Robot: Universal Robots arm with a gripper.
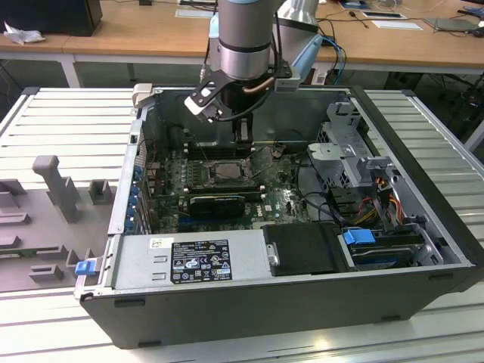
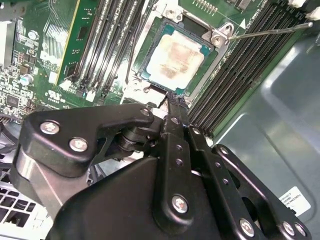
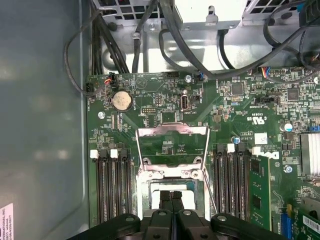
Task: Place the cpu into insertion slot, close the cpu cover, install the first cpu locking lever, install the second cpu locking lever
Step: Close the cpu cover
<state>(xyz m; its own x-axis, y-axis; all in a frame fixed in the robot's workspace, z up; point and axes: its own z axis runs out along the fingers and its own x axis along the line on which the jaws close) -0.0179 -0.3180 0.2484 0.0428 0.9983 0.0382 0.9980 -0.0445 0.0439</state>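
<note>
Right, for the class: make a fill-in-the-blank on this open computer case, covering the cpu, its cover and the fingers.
1. The cpu sits in the insertion ___.
2. The cpu cover stands ___, not down over the cpu.
3. The gripper holds its fingers ___, with nothing between them.
Missing words: slot; open; shut.

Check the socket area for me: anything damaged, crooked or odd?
One thing: the cpu has a blotchy brownish stain across its metal top, which looks like residue rather than damage. It appears to sit square in the insertion slot. The cpu cover stands open and looks unbent.
</note>
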